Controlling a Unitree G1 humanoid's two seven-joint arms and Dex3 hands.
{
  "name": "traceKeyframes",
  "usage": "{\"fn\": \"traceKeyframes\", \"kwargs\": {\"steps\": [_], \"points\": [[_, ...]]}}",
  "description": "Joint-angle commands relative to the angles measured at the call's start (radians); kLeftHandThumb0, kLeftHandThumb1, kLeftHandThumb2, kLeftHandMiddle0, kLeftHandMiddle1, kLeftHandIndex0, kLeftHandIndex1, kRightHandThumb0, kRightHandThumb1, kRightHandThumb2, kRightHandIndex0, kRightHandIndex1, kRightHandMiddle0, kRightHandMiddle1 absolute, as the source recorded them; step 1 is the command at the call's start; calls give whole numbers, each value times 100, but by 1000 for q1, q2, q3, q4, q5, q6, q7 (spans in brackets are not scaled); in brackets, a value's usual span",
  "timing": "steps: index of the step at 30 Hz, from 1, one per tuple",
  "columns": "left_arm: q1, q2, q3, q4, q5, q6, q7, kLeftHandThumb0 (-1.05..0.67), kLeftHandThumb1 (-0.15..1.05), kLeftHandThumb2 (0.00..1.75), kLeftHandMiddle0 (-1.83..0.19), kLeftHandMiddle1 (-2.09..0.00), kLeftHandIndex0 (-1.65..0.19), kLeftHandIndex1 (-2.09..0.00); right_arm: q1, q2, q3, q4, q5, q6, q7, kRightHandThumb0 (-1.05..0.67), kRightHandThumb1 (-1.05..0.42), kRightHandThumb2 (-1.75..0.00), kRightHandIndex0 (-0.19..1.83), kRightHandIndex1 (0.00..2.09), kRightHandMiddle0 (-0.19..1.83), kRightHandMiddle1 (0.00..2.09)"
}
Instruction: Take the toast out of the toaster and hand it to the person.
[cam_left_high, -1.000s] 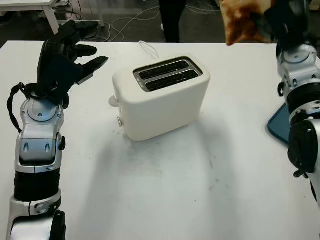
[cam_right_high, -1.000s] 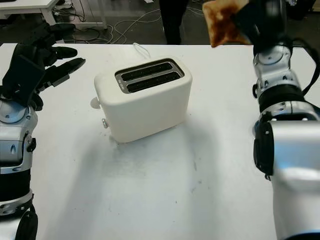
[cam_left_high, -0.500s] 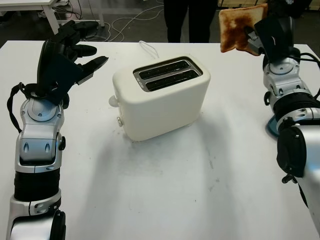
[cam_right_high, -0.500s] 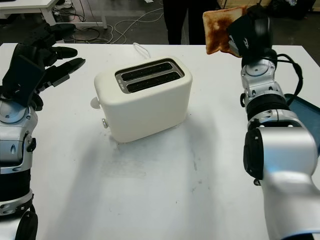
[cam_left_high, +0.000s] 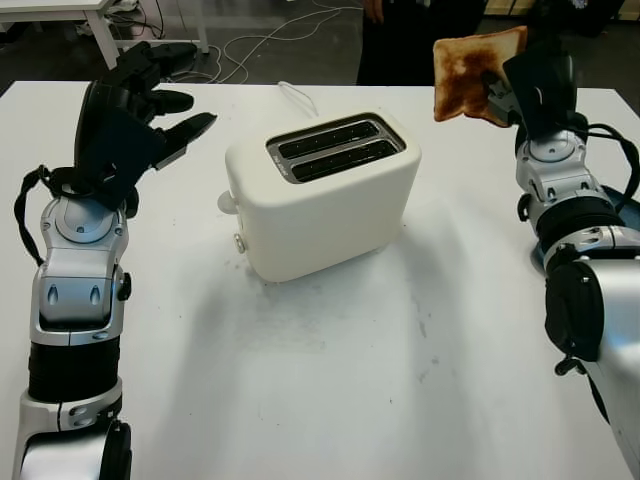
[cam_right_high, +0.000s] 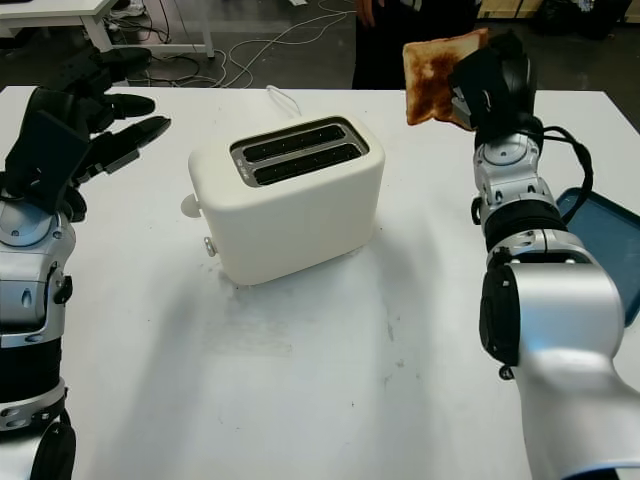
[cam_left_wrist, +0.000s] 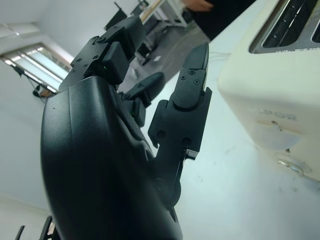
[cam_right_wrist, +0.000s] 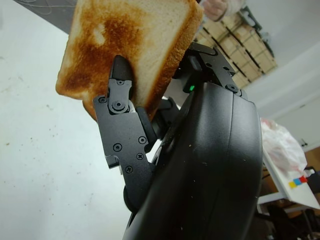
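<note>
A browned slice of toast (cam_left_high: 470, 72) is held upright in my right hand (cam_left_high: 527, 88), which is shut on it above the table's far right side; the toast (cam_right_wrist: 125, 47) is pinched between black fingers (cam_right_wrist: 120, 125). The cream toaster (cam_left_high: 325, 195) stands mid-table with two dark slots facing up. A person in dark clothes (cam_left_high: 415, 35) stands at the table's far edge, just behind the toast. My left hand (cam_left_high: 135, 110) is open, raised to the left of the toaster.
A blue tray (cam_right_high: 605, 245) lies at the right edge of the white table (cam_left_high: 330, 370). The toaster's white cord (cam_left_high: 295, 97) trails toward the far edge. Cables lie on the floor beyond.
My right hand has come down and slightly left with the toast. The person has shifted to the right behind the table. The left hand has not moved.
</note>
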Motion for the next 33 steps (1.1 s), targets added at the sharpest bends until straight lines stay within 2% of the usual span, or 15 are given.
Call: {"fn": "traceKeyframes", "kwargs": {"steps": [1, 4, 10, 12, 15, 17, 19, 20, 21, 23, 26, 28, 30, 31, 33], "points": [[1, 6, -6, 2, 11, -19, 5, -29, 91, 0, -31, -89, -42, -42, 8, 11, -4, 4, 4, -25, -12, -13, -92, -44, 73, 175, 30, 165], [2, 5, -6, 2, 11, -19, 6, -29, 91, 0, -31, -89, -42, -42, 7, 17, -13, 6, 14, -12, -9, -13, -92, -44, 76, 175, 26, 174], [4, 4, -2, -3, 7, -8, 5, -29, 91, 0, -30, -89, -42, -41, 13, 15, -11, 3, 10, -35, 0, -9, -92, -44, 74, 175, 22, 173], [5, 5, -3, 0, 8, -16, 5, -28, 92, 0, -30, -89, -42, -41, 14, 15, -12, 3, 12, -32, 4, -11, -92, -46, 76, 175, 36, 134], [5, 7, -4, 3, 9, -22, 4, -29, 91, 0, -30, -89, -42, -41, 25, 11, 5, 0, -7, -71, -4, -8, -92, -44, 79, 175, 44, 106], [4, 5, -4, 2, 8, -19, 5, -29, 91, 0, -30, -89, -42, -41, 31, 8, 18, 0, -21, -89, -14, -5, -92, -43, 73, 175, 54, 73], [3, 4, -4, 4, 8, -20, 5, -29, 91, 0, -30, -89, -42, -41, 33, 5, 25, 2, -29, -98, -21, -2, -92, -43, 69, 175, 45, 110], [3, 4, -4, 4, 8, -21, 6, -29, 91, 0, -30, -89, -42, -41, 31, 7, 21, 4, -23, -88, -24, -2, -92, -42, 63, 174, 35, 112], [4, 4, -4, 3, 9, -21, 6, -29, 91, 0, -30, -89, -42, -41, 31, 7, 24, 4, -26, -90, -29, -3, -92, -41, 59, 174, 34, 106], [4, 4, -4, 3, 9, -22, 6, -29, 91, 0, -31, -89, -42, -41, 32, 7, 24, 4, -26, -94, -24, -5, -92, -41, 60, 175, 41, 98], [4, 3, -4, 1, 7, -18, 5, -29, 91, 0, -30, -89, -42, -41, 28, 8, 21, 7, -24, -72, -19, -5, -92, -42, 66, 175, 42, 117], [4, 3, -4, 1, 6, -19, 5, -28, 91, 0, -29, -89, -42, -41, 28, 8, 20, 8, -25, -71, -17, -8, -92, -42, 66, 175, 35, 149], [4, 2, -4, 1, 6, -19, 5, -28, 92, 0, -29, -89, -42, -41, 29, 9, 16, 7, -20, -77, -13, -8, -92, -44, 66, 175, 24, 151], [4, 2, -3, 1, 5, -18, 5, -28, 92, 0, -29, -89, -42, -42, 29, 10, 15, 7, -19, -76, -12, -8, -92, -43, 64, 175, 25, 136], [3, 2, -3, 2, 5, -19, 5, -28, 92, 0, -29, -90, -42, -42, 26, 13, 8, 8, -13, -66, -11, -9, -92, -43, 65, 175, 24, 147]]}}
